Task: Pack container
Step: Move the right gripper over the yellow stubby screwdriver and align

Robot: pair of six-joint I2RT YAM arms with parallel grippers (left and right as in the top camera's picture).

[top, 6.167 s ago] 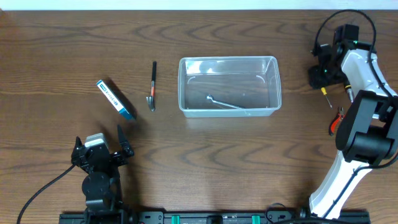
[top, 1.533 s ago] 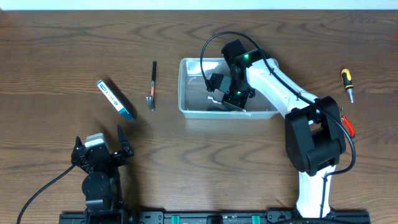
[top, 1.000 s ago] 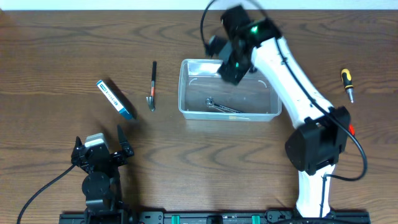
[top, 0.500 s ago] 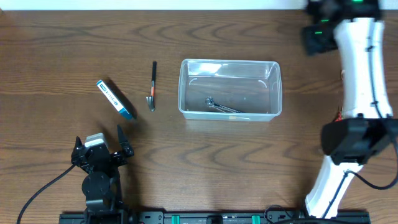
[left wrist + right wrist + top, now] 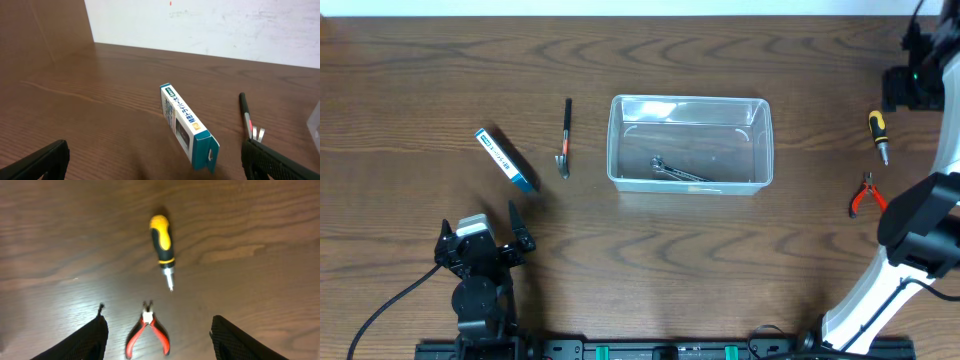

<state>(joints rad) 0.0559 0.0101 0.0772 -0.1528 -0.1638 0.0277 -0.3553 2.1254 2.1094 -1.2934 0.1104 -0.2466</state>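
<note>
The clear plastic container (image 5: 690, 142) stands mid-table with a metal wrench (image 5: 675, 170) lying inside. My right gripper (image 5: 912, 88) is open and empty, high near the far right edge, above a yellow-and-black screwdriver (image 5: 877, 132) and red-handled pliers (image 5: 865, 194). In the right wrist view, the screwdriver (image 5: 163, 245) and pliers (image 5: 148, 332) lie between my open fingers (image 5: 159, 342). My left gripper (image 5: 480, 245) is open and empty at the front left. A blue-and-white box (image 5: 506, 160) and a black pen-like tool (image 5: 565, 135) lie left of the container.
In the left wrist view, the box (image 5: 188, 125) lies ahead between my open left fingers (image 5: 155, 160), with the black tool (image 5: 248, 121) to its right. A white wall borders the table's far edge.
My right arm left the container, where it was over the wrench, and swung up and to the far right. It now hovers over the screwdriver and pliers. The left arm has not moved.
</note>
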